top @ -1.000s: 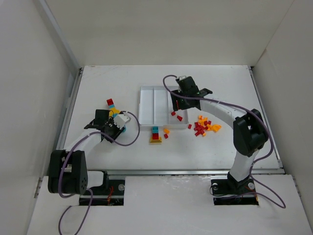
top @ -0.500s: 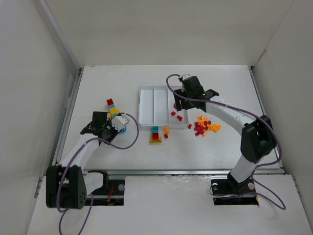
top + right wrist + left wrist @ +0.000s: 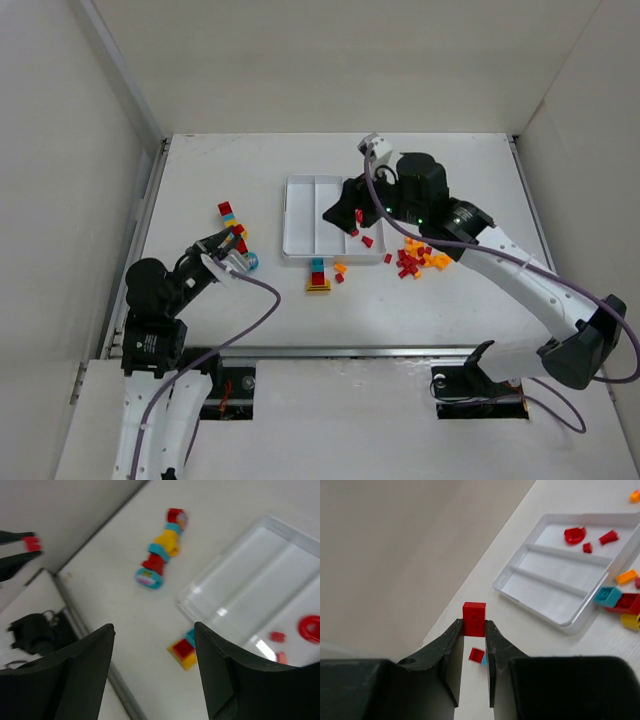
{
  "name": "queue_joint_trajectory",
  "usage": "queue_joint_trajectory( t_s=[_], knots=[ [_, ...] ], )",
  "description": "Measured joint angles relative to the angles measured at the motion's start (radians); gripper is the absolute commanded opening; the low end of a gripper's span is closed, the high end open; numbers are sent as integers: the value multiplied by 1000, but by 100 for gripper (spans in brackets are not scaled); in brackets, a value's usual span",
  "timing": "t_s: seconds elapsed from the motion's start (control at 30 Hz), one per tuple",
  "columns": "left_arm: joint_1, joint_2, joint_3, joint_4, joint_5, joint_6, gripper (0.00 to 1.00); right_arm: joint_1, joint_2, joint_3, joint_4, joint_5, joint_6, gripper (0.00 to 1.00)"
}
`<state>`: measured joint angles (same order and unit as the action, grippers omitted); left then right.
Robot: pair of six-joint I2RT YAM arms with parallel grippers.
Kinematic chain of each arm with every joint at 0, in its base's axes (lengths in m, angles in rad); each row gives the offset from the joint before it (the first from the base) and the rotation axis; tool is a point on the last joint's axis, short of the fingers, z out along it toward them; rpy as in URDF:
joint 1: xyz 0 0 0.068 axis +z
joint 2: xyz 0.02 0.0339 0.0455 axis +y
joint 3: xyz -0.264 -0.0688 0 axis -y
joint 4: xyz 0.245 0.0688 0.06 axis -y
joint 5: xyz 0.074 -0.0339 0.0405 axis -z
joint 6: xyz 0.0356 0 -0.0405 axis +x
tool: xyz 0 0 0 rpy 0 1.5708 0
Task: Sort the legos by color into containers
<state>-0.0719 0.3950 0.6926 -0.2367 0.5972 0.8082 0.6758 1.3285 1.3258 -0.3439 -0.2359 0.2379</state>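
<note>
Top external view: a white table (image 3: 240, 160) carries a shallow white tray (image 3: 300, 215) near its middle, split lengthwise into three narrow compartments. Several small red pieces (image 3: 367, 241) lie in the right compartment, and the other two look bare. Red therefore seems to belong on that side.

Left wrist view: the left claw (image 3: 473, 630) is closed on one small red brick (image 3: 474, 618). It pinches the brick by its opposite flat sides at the very fingertips, with the top poking above them. The brick is held up off the table, to the left of the tray and well apart from it. That is probably so it can be carried across without dragging and fall free when the fingers part. It is a plain, glossy, boxy block, bright red, far smaller than the tray. From above it is too small to pick out with certainty.

Near and beneath that claw lies a crooked stick of joined bricks (image 3: 160, 555) in red, teal and yellow. A short stack (image 3: 318, 277) of teal, red and yellow sits just in front of the tray. A loose pile (image 3: 418, 258) of red and orange pieces lies just to the tray's right.

Right wrist view: the right claw (image 3: 152, 627) hangs above the tray with its fingers spread wide and nothing between them, likely free for its next pick.
</note>
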Motion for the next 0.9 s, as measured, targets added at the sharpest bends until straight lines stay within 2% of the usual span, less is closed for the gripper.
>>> queue_joint_trajectory(
  t_s=[0.13,0.3,0.7,0.9],
  knots=[
    [0,65,24,69,103,-73,0,101,12,44,72,-90,48,63],
    [0,156,50,124,142,-159,0,146,95,164,121,-155,92,55],
    [0,172,60,145,159,-212,0,197,403,393,151,-243,197,52],
    [0,172,60,143,149,-214,0,220,464,435,150,-272,212,47]
  ],
)
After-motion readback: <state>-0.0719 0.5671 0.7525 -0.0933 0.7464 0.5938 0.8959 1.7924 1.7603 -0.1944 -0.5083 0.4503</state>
